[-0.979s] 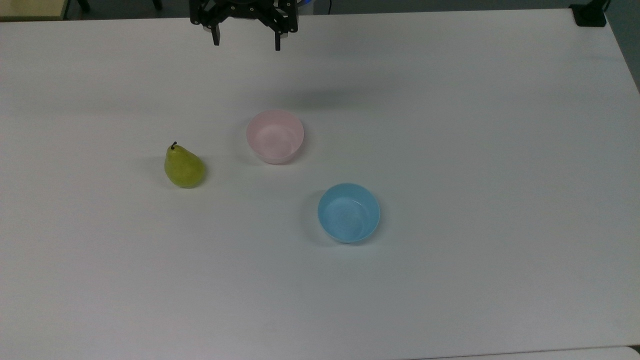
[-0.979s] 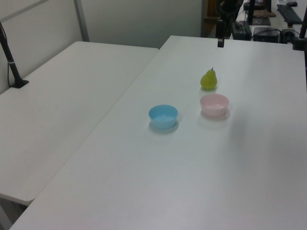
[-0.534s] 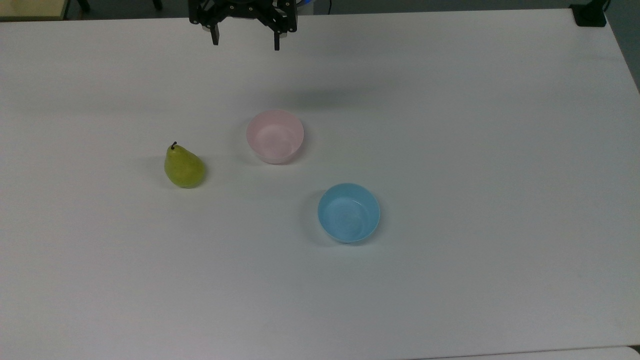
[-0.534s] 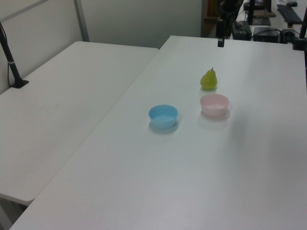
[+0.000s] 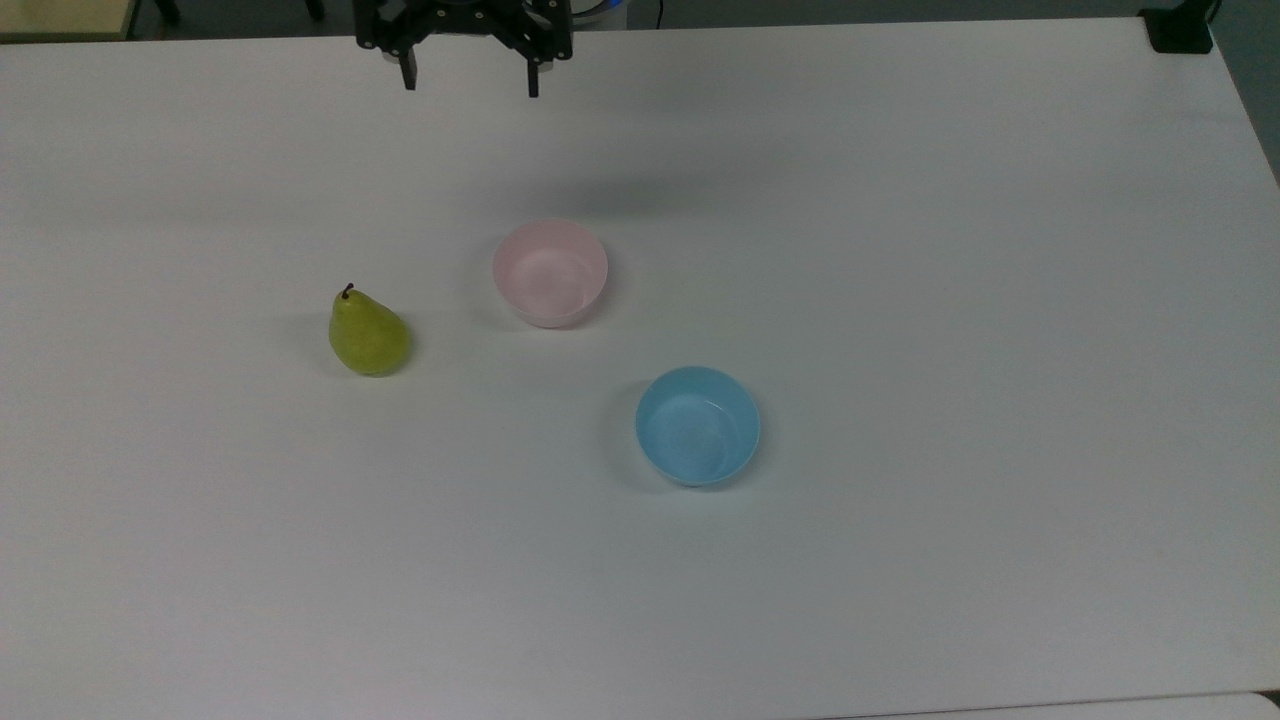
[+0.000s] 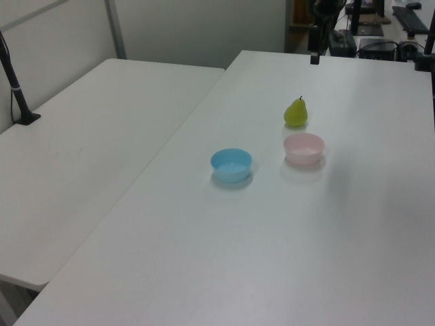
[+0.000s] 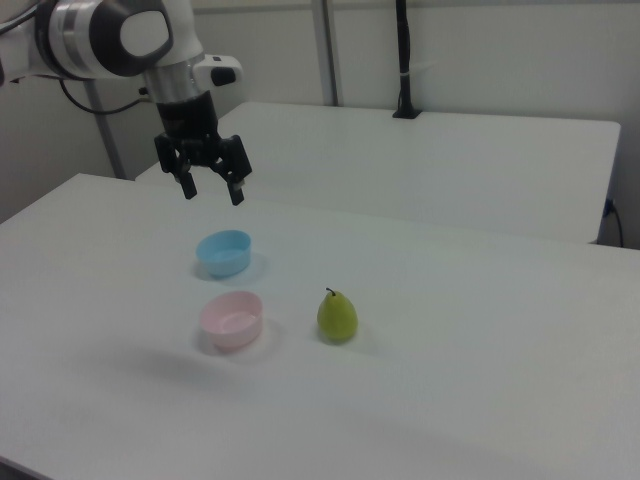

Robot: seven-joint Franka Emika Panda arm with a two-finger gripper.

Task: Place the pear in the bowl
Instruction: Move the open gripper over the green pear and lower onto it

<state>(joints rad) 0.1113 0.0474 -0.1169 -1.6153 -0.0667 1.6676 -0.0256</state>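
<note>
On the white table [image 6: 204,258] the yellow-green pear [image 6: 296,113] stands upright, just beyond the pale pink bowl [image 6: 304,148]. A light blue bowl [image 6: 231,164] sits to the left view's left, nearer. Far back hangs what seems the dark gripper [image 6: 314,54].

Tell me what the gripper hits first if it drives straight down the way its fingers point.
Probably bare table. The gripper hangs open, fingers pointing down, apparently short of the pink bowl and pear, though depth is hard to judge.
</note>
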